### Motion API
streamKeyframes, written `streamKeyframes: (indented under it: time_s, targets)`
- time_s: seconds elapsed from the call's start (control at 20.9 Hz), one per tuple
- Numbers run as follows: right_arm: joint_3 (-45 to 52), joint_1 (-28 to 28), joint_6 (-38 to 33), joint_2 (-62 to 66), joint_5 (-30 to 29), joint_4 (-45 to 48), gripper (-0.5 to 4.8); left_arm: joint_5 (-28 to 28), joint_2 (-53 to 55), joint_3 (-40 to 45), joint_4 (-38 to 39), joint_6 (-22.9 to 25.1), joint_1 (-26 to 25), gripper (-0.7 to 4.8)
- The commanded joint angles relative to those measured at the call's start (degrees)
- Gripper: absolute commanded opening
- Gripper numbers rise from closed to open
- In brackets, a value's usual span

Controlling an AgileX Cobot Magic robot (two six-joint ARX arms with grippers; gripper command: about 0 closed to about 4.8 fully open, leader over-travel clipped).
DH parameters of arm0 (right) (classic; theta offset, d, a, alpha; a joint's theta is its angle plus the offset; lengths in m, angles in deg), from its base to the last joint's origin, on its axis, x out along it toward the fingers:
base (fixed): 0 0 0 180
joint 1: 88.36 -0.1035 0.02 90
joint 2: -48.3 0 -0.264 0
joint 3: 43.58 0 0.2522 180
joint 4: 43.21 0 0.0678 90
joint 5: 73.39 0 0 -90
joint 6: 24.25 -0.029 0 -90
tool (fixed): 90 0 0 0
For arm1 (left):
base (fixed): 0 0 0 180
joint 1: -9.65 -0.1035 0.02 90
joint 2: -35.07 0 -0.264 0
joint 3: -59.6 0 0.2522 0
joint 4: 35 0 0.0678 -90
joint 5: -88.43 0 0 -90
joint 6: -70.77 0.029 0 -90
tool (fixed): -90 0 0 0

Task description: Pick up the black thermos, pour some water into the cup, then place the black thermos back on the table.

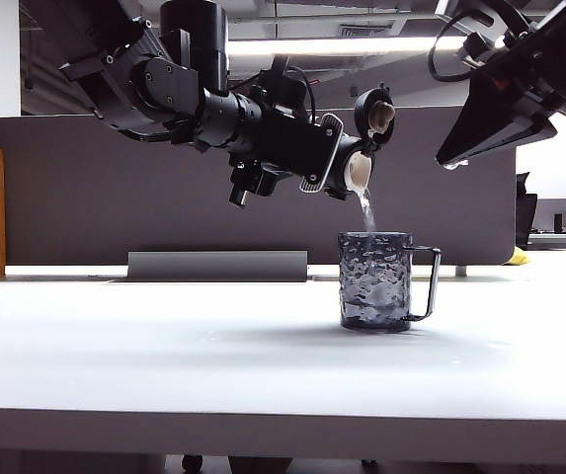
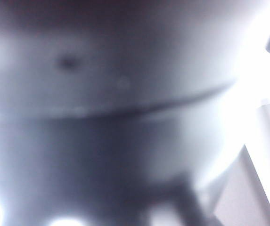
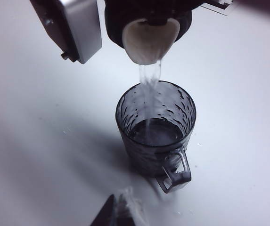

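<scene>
Left gripper [image 1: 312,153] — clamped around the black thermos [image 1: 292,138], jaws spread by the flask's girth; held high above the table [image 1: 164,346], left of centre in the exterior view. Its own wrist camera gives only a blurred dark surface, probably the flask body at close range.

Right gripper [image 1: 455,158] — raised at the upper right of the exterior view, well clear of the work, jaws closed on nothing; its tip shows as a dark point at the edge of the right wrist view.

Black thermos — tilted nearly level, flip lid [image 1: 374,114] swung open and standing up, pale spout [image 1: 359,173] pointing down just over the cup's rim.

Water [image 3: 149,82] — a thin clear stream falling from the spout into the cup; a few droplets lie on the table beside it.

Cup [image 1: 375,281] — upright on the table right of centre, handle [image 1: 428,286] turned to the right in the exterior view; partly filled, water pooled in the lower part.

Progress — pick-up done, pouring under way. Remaining, by judgement: level the flask upright to stop the flow, then set it back on the table and let go.
</scene>
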Motion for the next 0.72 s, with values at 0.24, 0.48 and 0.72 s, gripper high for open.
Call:
streamKeyframes:
  time_s: [0.24,0.48,0.72]
  targets:
    - [-0.26,-0.04,0.39,-0.11,-0.33,0.59,-0.06,0.24,-1.01,-0.85,-4.17,-0.66,0.07,-0.06]
    - [-0.28,-0.04,2.95,-0.37,-0.33,-0.77,-0.06,-2.43,-1.01,-0.81,-4.15,-7.34,0.07,-0.06]
    - [-0.28,-0.04,3.26,-0.96,0.0,-0.83,-0.06,-3.91,-0.98,-0.57,-1.33,-18.08,0.09,-0.06]
